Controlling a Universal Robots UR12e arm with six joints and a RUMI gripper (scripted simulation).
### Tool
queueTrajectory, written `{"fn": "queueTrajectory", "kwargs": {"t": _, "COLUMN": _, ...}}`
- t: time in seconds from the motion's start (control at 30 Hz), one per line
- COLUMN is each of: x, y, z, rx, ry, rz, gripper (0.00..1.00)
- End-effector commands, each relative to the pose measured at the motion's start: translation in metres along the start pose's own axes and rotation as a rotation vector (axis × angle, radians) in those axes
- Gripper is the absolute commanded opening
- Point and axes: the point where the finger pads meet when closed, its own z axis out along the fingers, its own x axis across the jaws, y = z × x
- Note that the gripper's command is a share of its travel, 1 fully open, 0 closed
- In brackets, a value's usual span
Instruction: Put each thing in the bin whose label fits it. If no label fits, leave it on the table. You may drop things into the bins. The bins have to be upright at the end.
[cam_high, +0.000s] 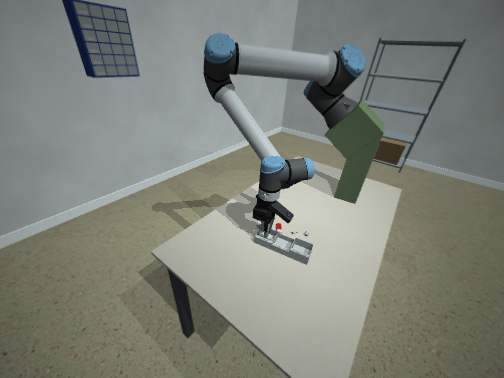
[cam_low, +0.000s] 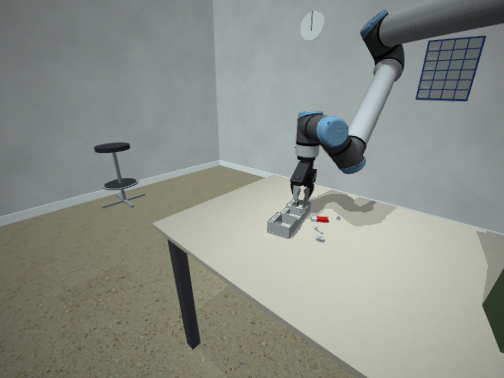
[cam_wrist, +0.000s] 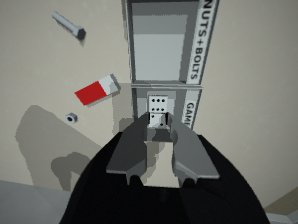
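My gripper (cam_high: 267, 234) (cam_low: 300, 201) (cam_wrist: 157, 113) points down, shut on a white die (cam_wrist: 158, 103) with black dots, over the bin labelled GAMES (cam_wrist: 190, 114). The die looks at or just inside that bin's opening; its exact height is hard to tell. The bin labelled NUTS+BOLTS (cam_wrist: 201, 45) adjoins it. A third bin (cam_high: 299, 255) (cam_low: 279, 230) ends the row, its label hidden. The bins stand upright. A red-and-white block (cam_low: 322, 219) (cam_wrist: 91, 93), a bolt (cam_low: 319, 230) (cam_wrist: 68, 25), a nut (cam_low: 338, 218) (cam_wrist: 71, 118) and a small grey part (cam_high: 306, 233) (cam_low: 320, 239) lie on the table.
The loose things lie beside the row of bins, on the side away from the labels. A green angled pedestal (cam_high: 354, 165) carries the arm at the table's far end. The table (cam_high: 320, 300) (cam_low: 240, 255) has its front edge beyond the bins.
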Motion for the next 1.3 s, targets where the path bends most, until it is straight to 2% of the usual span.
{"fn": "queueTrajectory", "kwargs": {"t": 0.0, "x": 0.0, "y": 0.0, "z": 0.001, "rx": 0.0, "ry": 0.001, "rz": 0.0, "gripper": 0.0}}
{"fn": "queueTrajectory", "kwargs": {"t": 0.33, "x": 0.0, "y": 0.0, "z": 0.001, "rx": 0.0, "ry": 0.001, "rz": 0.0, "gripper": 0.0}}
{"fn": "queueTrajectory", "kwargs": {"t": 0.37, "x": 0.0, "y": 0.0, "z": 0.001, "rx": 0.0, "ry": 0.001, "rz": 0.0, "gripper": 0.19}}
{"fn": "queueTrajectory", "kwargs": {"t": 0.93, "x": 0.0, "y": 0.0, "z": 0.001, "rx": 0.0, "ry": 0.001, "rz": 0.0, "gripper": 0.19}}
{"fn": "queueTrajectory", "kwargs": {"t": 1.27, "x": 0.0, "y": 0.0, "z": -0.013, "rx": 0.0, "ry": 0.001, "rz": 0.0, "gripper": 0.19}}
